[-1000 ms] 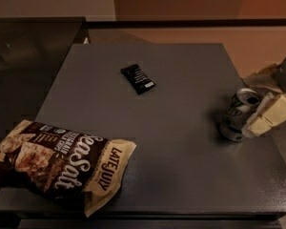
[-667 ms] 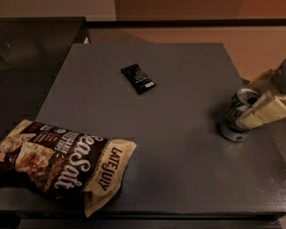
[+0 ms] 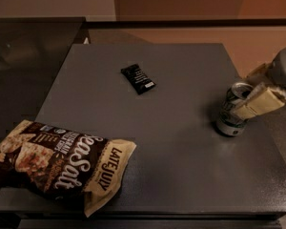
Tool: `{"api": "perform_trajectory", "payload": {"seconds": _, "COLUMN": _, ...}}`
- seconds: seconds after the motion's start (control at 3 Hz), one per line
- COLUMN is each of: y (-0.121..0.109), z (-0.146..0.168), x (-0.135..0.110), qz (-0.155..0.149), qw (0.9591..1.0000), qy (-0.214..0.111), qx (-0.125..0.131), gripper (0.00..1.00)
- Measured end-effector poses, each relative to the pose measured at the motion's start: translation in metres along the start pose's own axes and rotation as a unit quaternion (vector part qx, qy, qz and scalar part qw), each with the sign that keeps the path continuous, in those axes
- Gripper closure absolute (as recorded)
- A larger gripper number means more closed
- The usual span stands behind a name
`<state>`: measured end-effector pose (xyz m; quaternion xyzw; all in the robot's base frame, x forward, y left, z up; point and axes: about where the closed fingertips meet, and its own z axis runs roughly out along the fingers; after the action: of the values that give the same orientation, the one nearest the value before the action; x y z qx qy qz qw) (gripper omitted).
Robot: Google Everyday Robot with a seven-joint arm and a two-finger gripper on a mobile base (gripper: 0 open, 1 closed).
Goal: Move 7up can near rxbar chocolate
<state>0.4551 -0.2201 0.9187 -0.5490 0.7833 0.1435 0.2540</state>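
The 7up can (image 3: 227,119) stands near the right edge of the grey table (image 3: 174,171), silver top up and about upright. My gripper (image 3: 250,92) reaches in from the right edge of the camera view. Its cream fingers (image 3: 260,102) sit on either side of the can's upper part and close on it. The rxbar chocolate (image 3: 138,78), a small flat black wrapper, lies at the table's far middle, well to the left of the can and farther back.
A large brown-and-cream "Sea Salt" chip bag (image 3: 62,163) lies at the table's front left corner. A dark glass surface (image 3: 28,46) adjoins the table on the left. The table's right edge is just past the can.
The can stood between the open fingers, which now close on it, and has shifted slightly left. The gripper has moved slightly left with it.
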Motion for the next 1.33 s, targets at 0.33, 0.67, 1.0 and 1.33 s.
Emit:
{"api": "perform_trajectory", "payload": {"seconds": 0.33, "y": -0.021, "z": 0.004, "x": -0.019, "qz": 0.002, "qw": 0.9999, "qy": -0.003, "qx": 0.015, "gripper": 1.0}}
{"api": "perform_trajectory", "payload": {"seconds": 0.67, "y": -0.047, "z": 0.011, "x": -0.039, "qz": 0.011, "qw": 0.9995, "qy": -0.014, "qx": 0.027, "gripper": 1.0}}
{"api": "perform_trajectory", "payload": {"seconds": 1.0, "y": -0.069, "z": 0.021, "x": -0.059, "qz": 0.019, "qw": 0.9988, "qy": -0.024, "qx": 0.037, "gripper": 1.0}}
{"api": "perform_trajectory", "payload": {"seconds": 1.33, "y": -0.086, "z": 0.039, "x": -0.085, "qz": 0.031, "qw": 0.9981, "qy": -0.037, "qx": 0.04, "gripper": 1.0}}
